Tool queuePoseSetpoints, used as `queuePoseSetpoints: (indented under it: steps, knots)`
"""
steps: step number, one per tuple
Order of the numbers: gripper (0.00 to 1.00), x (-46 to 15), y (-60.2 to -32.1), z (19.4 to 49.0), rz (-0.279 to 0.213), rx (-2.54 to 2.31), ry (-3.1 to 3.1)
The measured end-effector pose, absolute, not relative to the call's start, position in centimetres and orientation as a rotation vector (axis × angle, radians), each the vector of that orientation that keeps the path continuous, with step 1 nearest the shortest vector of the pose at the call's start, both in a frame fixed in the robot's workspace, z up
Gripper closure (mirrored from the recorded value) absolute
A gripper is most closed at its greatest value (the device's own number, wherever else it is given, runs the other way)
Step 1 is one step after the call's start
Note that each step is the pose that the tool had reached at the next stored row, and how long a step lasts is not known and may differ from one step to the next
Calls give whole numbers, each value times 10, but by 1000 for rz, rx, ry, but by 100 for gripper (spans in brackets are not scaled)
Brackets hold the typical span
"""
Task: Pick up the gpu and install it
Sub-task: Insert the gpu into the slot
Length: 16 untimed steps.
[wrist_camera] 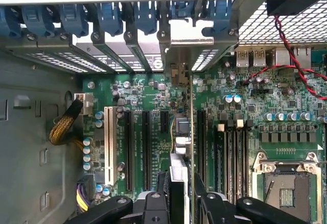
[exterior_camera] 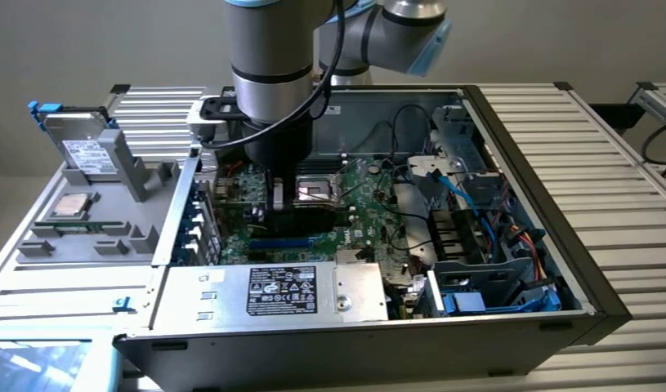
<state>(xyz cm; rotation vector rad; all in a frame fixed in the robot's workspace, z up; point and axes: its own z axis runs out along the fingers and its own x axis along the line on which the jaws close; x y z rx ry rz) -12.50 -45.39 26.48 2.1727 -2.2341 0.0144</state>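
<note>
The gpu (wrist_camera: 180, 132) shows edge-on in the wrist view, a thin card standing upright over the motherboard's (wrist_camera: 153, 96) black expansion slots (wrist_camera: 145, 147). Its silver end bracket (wrist_camera: 180, 45) reaches up to the rear slot openings of the case. My gripper (wrist_camera: 183, 196) is shut on the card, one black finger (wrist_camera: 162, 193) on each side of it. In the exterior view the arm reaches straight down into the open computer case (exterior_camera: 529, 204), and the gripper (exterior_camera: 274, 198) hangs low over the slot area beside the CPU socket (exterior_camera: 314, 192). Whether the card's edge touches a slot I cannot tell.
Blue retention latches (wrist_camera: 110, 17) line the rear slot brackets. A white slot (wrist_camera: 108, 142) and a yellow-sleeved cable (wrist_camera: 64, 127) lie to one side, memory slots (wrist_camera: 232, 147) to the other. The power supply (exterior_camera: 278, 291) and blue cables (exterior_camera: 463, 204) crowd the case. A hard drive (exterior_camera: 87, 151) stands on the grey tray (exterior_camera: 49, 253).
</note>
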Motion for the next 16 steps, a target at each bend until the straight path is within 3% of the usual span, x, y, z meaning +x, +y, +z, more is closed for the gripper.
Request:
queuePoseSetpoints:
  steps: [16]
  knots:
    - [71,-130,-451,254,16,2172,-2234]
